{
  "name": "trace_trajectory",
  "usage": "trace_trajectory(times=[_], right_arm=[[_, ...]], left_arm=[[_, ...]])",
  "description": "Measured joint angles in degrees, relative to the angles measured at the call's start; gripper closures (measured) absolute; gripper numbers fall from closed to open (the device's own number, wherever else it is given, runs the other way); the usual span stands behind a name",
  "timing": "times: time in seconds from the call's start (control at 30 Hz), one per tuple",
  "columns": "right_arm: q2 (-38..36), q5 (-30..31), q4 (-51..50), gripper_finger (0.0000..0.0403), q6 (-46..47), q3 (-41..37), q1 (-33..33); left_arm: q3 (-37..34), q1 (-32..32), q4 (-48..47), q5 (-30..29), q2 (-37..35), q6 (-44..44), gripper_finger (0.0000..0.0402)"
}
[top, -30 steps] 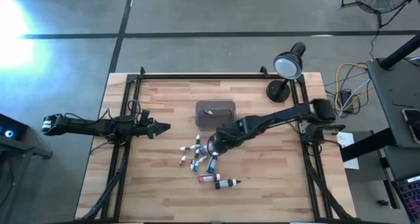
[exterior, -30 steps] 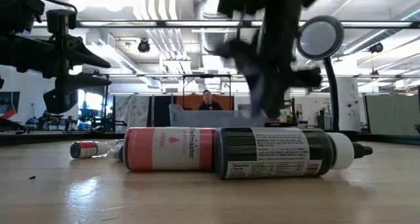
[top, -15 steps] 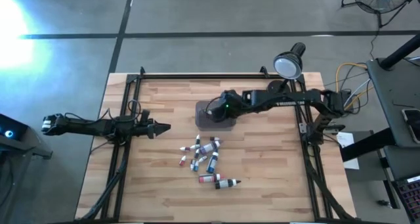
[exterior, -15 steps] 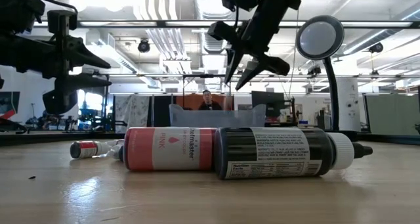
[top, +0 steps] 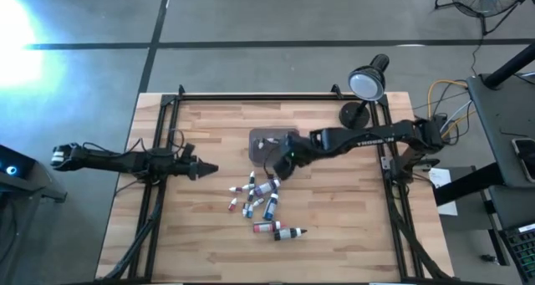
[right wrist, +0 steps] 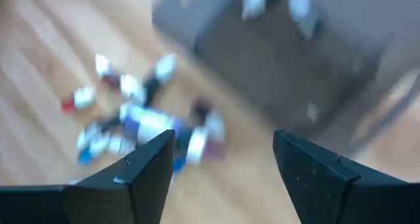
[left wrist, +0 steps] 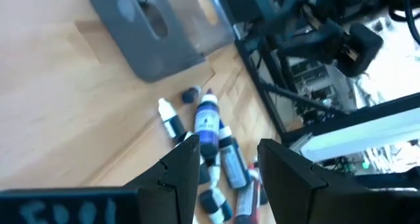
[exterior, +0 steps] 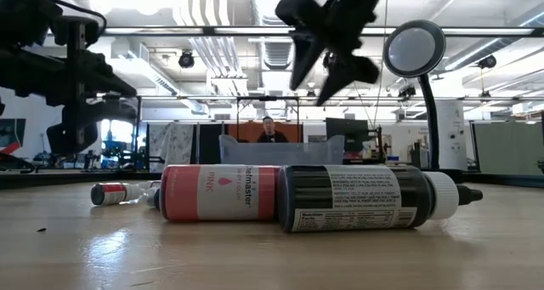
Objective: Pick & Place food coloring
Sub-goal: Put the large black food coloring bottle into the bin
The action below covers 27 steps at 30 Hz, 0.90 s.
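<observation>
Right gripper [top: 287, 162], fingers spread and empty, hovers mid-frame at the tray [top: 266, 140]'s lower right edge, above the food coloring [top: 261, 197]; left gripper [top: 199, 170], fingers parted and empty, waits centre-left.

open-plan robotics lab: ceiling ducts [exterior: 212, 43]

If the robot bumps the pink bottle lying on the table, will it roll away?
Probably a little: the pink bottle is round and lies on its side. The dark bottle touching it would likely stop it that way. It looks small, so probably light.
</observation>
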Motion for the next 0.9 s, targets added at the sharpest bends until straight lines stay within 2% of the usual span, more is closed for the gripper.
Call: trace_trajectory(times=[0.1,0.2,0.3,0.4,0.53,0.6,0.77,0.9], right_arm=[[0.56,-5.13,-4.74,0.0158,13.64,-0.07,2.36],[0.62,-6.91,-3.97,0.0164,23.89,-0.09,5.53],[0.62,-9.59,-4.09,0.0168,28.62,-0.1,8.76],[0.62,-9.11,-3.79,0.017,20.35,-0.15,13.04],[0.69,-4.58,-2.63,0.017,1.5,-0.36,21.13],[1.22,-4.41,-1.77,0.017,-7.39,-0.46,24.19],[5.44,-3.64,-0.9,0.017,-17.82,-0.48,28.24],[9.41,-4.37,1.37,0.017,-19.02,-0.39,29.55]], left_arm=[[0.0,0.0,0.12,0.67,1.48,-0.04,0.0271],[0.0,0.0,0.23,0.69,2.7,-0.04,0.0271],[0.0,0.0,0.42,0.93,3.43,0.29,0.0271],[0.0,0.0,0.47,1.36,3.83,2.11,0.0271],[0.0,0.0,0.52,2.11,3.92,5.9,0.0271],[0.0,0.0,0.56,2.27,3.92,7.47,0.0271],[0.0,0.0,0.59,2.57,3.92,8.54,0.0271],[0.0,0.0,0.59,2.59,3.92,7.43,0.0271]])
